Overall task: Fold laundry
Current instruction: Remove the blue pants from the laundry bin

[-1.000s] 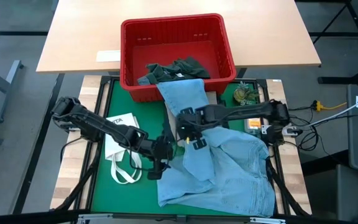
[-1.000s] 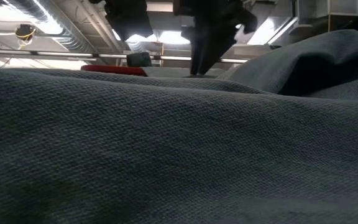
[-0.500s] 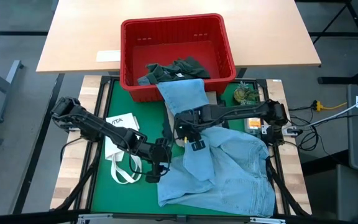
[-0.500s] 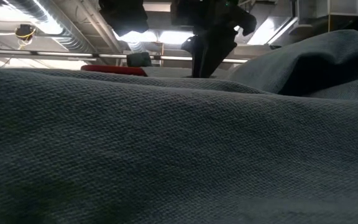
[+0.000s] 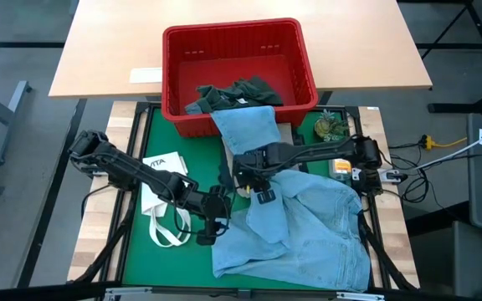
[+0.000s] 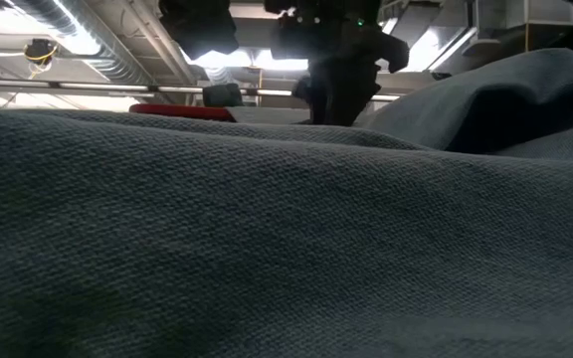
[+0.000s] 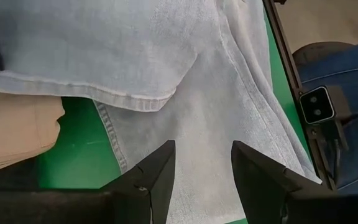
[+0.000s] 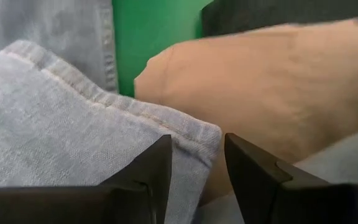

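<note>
over the last second the right tool (image 5: 243, 179) has slid a little toward the left of the high view, along the upper edge of the light blue jeans (image 5: 308, 226), while the left tool (image 5: 212, 219) has dropped slightly toward the bottom of the frame and then settled. neither has changed its spread. i read this as both arms lining up on the same hem before a pinch, so the fold itself has not begun: the garment lies rumpled and open.

the left tool's fingers stand apart with nothing between them; in its wrist view the pale denim lies flat just beyond the fingertips (image 7: 166, 155), with a seamed hem crossing above them. the right tool's fingers are also apart and empty, with the folded corner of the jeans hem (image 8: 185, 134) sitting right at the gap and a beige garment (image 8: 272, 93) just behind it.

in the high view the jeans fill the centre and lower right of the green mat (image 5: 136, 242) on the counter, one leg running up over the rim of the red basket (image 5: 178, 79) at upper centre. a dark green-grey piece (image 5: 237, 94) lies inside that basket. a white tote bag (image 5: 161, 188) lies at the left, beside the left arm.
</note>
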`<state>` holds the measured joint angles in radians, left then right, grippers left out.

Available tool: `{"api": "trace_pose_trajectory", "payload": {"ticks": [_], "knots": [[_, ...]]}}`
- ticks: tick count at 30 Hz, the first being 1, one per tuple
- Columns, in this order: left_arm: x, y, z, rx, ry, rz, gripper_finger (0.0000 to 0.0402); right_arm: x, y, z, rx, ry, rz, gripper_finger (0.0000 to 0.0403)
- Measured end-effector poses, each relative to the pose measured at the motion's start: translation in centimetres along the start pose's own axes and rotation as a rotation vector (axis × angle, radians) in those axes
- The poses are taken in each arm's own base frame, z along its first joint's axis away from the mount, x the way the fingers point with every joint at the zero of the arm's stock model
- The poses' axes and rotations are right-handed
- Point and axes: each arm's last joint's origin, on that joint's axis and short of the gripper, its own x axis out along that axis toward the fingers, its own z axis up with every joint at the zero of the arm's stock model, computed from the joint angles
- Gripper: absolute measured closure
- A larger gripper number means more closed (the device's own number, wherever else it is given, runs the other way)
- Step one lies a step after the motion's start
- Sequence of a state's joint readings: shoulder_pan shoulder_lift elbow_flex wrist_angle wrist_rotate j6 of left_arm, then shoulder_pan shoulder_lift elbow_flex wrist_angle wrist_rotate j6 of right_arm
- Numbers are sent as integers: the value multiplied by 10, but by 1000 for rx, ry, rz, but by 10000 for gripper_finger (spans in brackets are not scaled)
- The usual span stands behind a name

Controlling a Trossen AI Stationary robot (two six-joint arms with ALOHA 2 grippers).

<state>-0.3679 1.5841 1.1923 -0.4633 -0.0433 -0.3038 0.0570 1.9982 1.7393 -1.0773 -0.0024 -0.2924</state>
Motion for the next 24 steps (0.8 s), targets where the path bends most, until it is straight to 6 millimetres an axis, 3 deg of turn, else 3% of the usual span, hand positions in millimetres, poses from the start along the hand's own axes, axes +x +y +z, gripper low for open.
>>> {"api": "trace_pose_trajectory", "payload": {"ticks": [8, 11, 16, 21, 24], "knots": [[0, 0, 0, 0, 0, 0, 250, 6, 3, -2, -1, 39, 65, 262], [0, 0, 0, 0, -4, 13, 250, 6, 3, -3, -2, 44, 67, 297], [0, 2, 1, -1, -18, 60, 250, 6, 4, -6, -31, 75, 80, 389], [0, 8, 0, -10, -2, 88, 250, 0, 14, -5, -56, 63, 101, 380], [2, 13, -3, -23, 17, 101, 250, -14, 26, -4, -85, 45, 106, 395]]}}
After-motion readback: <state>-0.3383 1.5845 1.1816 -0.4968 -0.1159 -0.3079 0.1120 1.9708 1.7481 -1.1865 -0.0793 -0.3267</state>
